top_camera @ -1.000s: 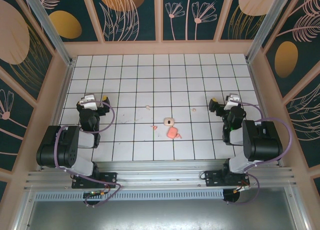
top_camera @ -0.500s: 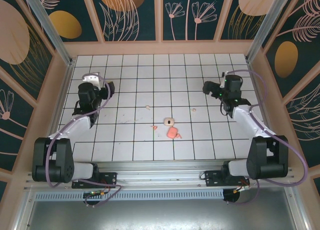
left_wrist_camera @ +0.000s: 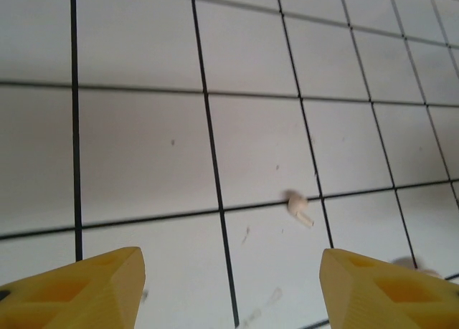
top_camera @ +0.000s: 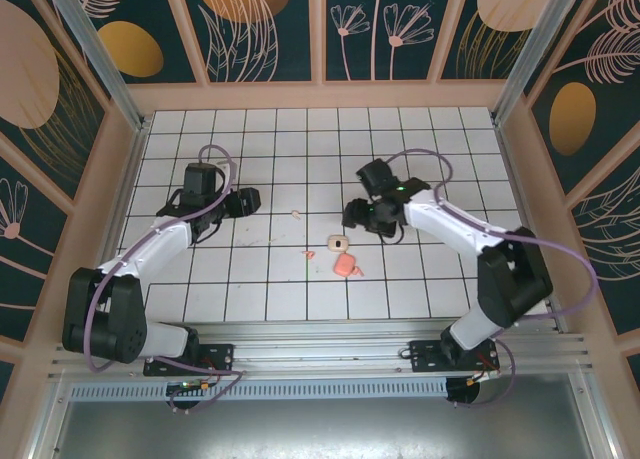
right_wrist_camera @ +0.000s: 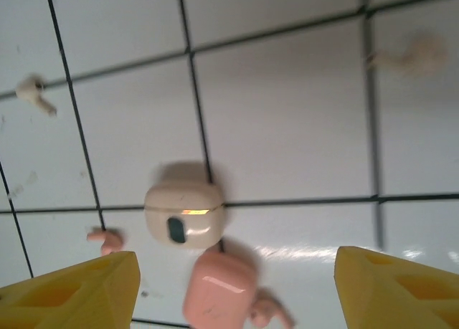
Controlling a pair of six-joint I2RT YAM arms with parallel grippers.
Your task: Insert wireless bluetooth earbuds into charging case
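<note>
Jaws spread wide and empty, my left gripper (left_wrist_camera: 229, 275) hangs to the left of one earbud (left_wrist_camera: 296, 203), my right gripper (right_wrist_camera: 235, 264) above the cream case (right_wrist_camera: 184, 214), seemingly lining up pickups.

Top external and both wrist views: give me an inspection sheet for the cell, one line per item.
Surface: white tiled table, black grid lines, faint scuffs.
Job's things: charging case, cream, looks shut, lying on a grid line; first earbud and second earbud (blurred) both lie loose, apart from it.
Clutter: pink case right beside the charging case; pink piece near the charging case; another pink piece against the pink case.
Grippers: left gripper open, empty; right gripper open, empty, near the cases.
Cables: purple cables looped along both arms, none on the job's things.
Surroundings: floral wall panels; aluminium rail at the near edge.
</note>
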